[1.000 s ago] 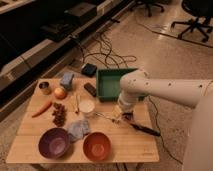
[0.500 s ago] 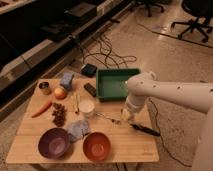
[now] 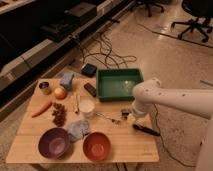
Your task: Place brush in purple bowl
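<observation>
1. Over the last second the white arm's bulky joint swung toward the desk's [image 3: 125, 150] right side, from in front of the green tray [image 3: 119, 82] to off its right front corner.
2. The gripper [image 3: 126, 114] shifted sideways and slightly down. It hung low over the desk just right of the thin metal utensil [image 3: 107, 118], near the left end of the brush [image 3: 146, 130] but apart from it.
3. I could not tell whether the gripper was spread or pressed together, as it showed only as a small dark shape under the wrist. Nothing appeared to be held in it.
4. The brush lay where it had lain a second before, flat on the desk near the right front edge, with its handle pointing right and slightly toward the front.
5. The purple bowl [image 3: 54, 142] sat unmoved at the front left corner with nothing visible in it. The orange bowl [image 3: 96, 146] stood just beside it on the right, and the grey-blue cloth [image 3: 78, 129] lay behind the two.
6. In my judgement the arm was lining up for a grasp and the task had barely begun. The brush still had to be picked up and carried across the desk past the orange bowl.
</observation>
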`<state>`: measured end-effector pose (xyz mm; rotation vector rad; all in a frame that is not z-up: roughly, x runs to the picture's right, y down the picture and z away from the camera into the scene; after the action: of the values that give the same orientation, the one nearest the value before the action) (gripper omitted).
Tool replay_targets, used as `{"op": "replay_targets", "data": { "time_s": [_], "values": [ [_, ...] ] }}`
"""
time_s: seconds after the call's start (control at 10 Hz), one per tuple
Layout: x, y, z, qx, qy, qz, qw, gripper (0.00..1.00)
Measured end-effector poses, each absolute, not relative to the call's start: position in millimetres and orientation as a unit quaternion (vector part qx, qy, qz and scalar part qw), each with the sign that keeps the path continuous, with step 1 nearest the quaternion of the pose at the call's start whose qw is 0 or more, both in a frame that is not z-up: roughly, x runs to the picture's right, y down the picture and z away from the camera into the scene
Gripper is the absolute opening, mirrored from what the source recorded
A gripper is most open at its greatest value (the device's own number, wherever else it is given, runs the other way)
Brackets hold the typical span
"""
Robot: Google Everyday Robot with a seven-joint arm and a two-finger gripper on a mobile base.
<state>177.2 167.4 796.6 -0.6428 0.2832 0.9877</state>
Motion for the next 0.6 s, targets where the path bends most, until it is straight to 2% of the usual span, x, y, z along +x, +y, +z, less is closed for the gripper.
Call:
{"op": "replay_targets", "data": {
  "time_s": [0.6],
  "values": [
    [181.3,180.8,818.5,-0.330,0.082,0.450,0.826,0.65]
  ]
}}
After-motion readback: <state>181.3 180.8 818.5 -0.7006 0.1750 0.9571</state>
